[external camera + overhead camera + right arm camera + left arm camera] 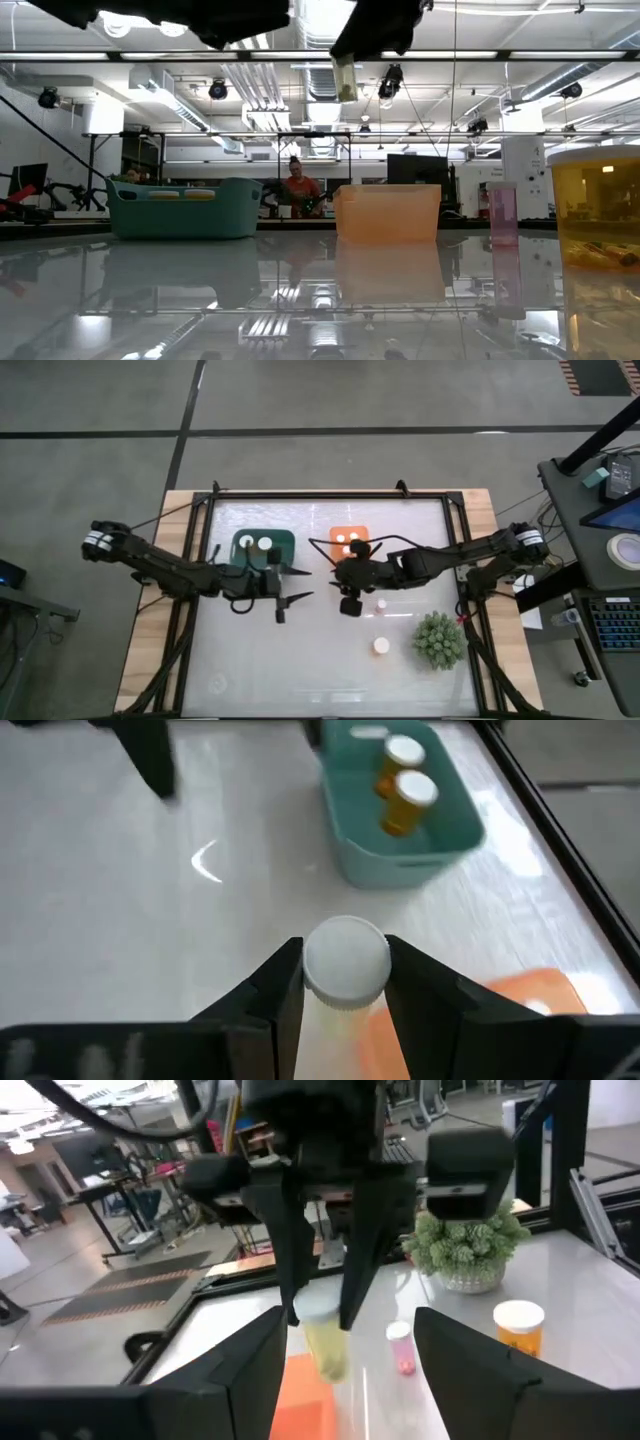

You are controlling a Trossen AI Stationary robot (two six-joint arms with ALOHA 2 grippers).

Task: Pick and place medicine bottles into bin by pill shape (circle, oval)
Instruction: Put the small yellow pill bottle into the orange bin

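Observation:
My right gripper [345,968] is shut on a medicine bottle with a white cap and a pale yellow body [327,1348]. It holds the bottle high above the table, by the near edge of the orange bin [351,540]; the low view shows the bottle up there too [345,78]. The orange bin holds three bottles. The green bin [263,546] holds two bottles [400,790]. My left gripper [292,586] is open and empty just to the near right of the green bin. A small pink bottle [381,604] and an orange bottle [381,646] stand upright on the table. My right gripper pinches the bottle's white cap [346,958] between its two fingers, one on each side. The fingers [290,1270] come from above, pointing down. The bottle hangs upright below them, lifted clear of the table and the bin.
A spiky green plant [438,639] stands at the near right, next to the orange bottle. A black frame runs along the table's edges [330,491]. Bare table lies toward the near left. A person [298,188] shows in the room beyond the table.

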